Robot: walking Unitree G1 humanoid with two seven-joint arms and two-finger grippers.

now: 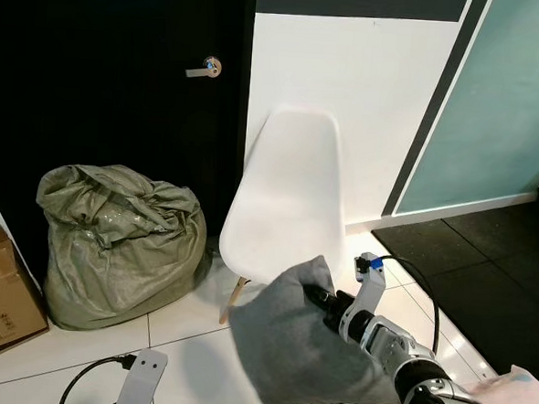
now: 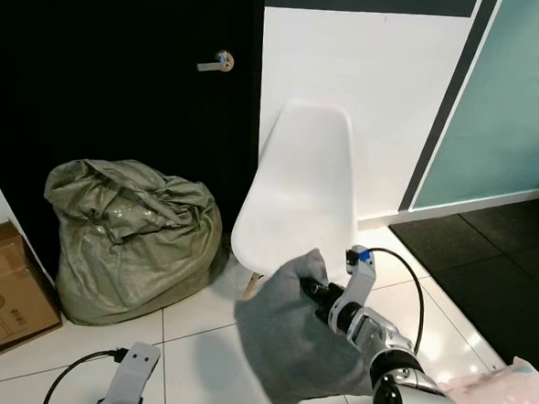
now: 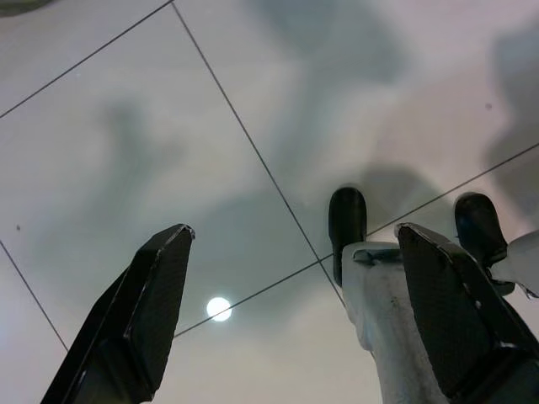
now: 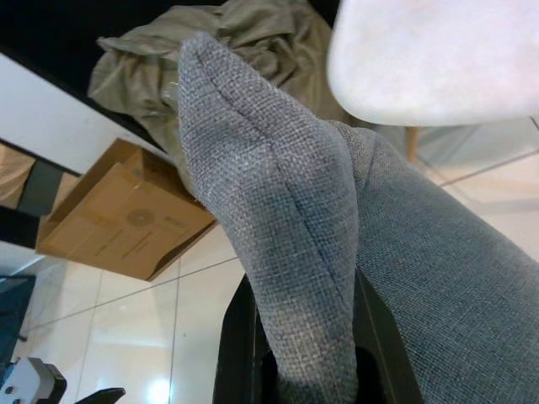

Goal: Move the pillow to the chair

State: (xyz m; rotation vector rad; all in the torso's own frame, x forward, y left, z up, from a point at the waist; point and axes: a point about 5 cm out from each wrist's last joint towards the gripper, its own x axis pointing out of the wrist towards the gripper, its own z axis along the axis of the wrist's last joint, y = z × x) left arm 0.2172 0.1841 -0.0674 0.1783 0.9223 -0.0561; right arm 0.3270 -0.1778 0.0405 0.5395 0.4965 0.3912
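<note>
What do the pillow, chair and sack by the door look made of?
Pillow: grey woven fabric, coarse matte weave and a stitched seam visible, pinched in the right gripper.
Chair: smooth white moulded shell, likely plastic, slight sheen; legs look like light wood.
Sack: olive-green woven material, crinkled, faint shine, probably woven plastic.

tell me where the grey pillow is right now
The grey pillow hangs pinched in the right gripper, above the tiled floor just in front of the white chair.
</note>
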